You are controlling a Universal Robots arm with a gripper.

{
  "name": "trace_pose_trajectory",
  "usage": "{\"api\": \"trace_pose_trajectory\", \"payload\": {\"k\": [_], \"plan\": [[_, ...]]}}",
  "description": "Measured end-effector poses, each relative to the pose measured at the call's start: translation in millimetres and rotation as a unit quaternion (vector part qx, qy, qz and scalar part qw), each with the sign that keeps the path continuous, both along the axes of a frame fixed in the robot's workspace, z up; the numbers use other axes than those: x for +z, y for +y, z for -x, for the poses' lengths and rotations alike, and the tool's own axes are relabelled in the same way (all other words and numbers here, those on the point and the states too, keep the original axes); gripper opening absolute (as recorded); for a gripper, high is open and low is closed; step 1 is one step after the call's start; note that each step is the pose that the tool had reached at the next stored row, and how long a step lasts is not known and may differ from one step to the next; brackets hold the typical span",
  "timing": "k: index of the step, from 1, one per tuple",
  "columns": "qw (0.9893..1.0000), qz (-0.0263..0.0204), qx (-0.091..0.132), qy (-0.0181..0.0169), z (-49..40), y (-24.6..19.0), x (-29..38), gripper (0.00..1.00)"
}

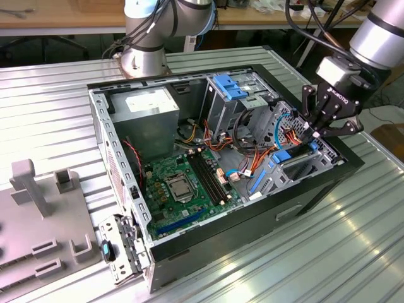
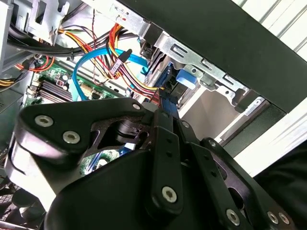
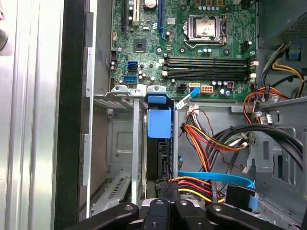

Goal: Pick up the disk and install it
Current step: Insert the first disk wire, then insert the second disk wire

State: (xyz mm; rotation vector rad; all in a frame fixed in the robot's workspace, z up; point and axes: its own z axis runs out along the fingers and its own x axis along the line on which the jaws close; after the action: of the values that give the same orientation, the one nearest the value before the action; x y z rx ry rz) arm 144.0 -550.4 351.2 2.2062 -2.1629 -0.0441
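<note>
Pincer (image 1: 314,134) hung over the open computer case (image 1: 189,246), at its drive cage (image 1: 309,165) on the exterior view's right; it was clenched. Inside the cage, the disk (image 3: 159,160) stood edgewise in its slot under a blue rail tab (image 3: 159,122). It was probably stiff, fairly heavy and shock-sensitive, best gripped by its rails.
</note>
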Motion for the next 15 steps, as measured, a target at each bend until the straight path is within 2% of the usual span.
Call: {"api": "trace_pose_trajectory", "payload": {"k": [6,12,15], "plan": [[1.0000,0.0000,0.000,0.0000,0.2,0.0,0.2,0.11],[1.0000,0.0006,0.000,0.0002,0.2,0.1,23.3,0.11],[1.0000,0.0006,0.000,0.0002,0.2,0.1,30.8,0.11]]}}
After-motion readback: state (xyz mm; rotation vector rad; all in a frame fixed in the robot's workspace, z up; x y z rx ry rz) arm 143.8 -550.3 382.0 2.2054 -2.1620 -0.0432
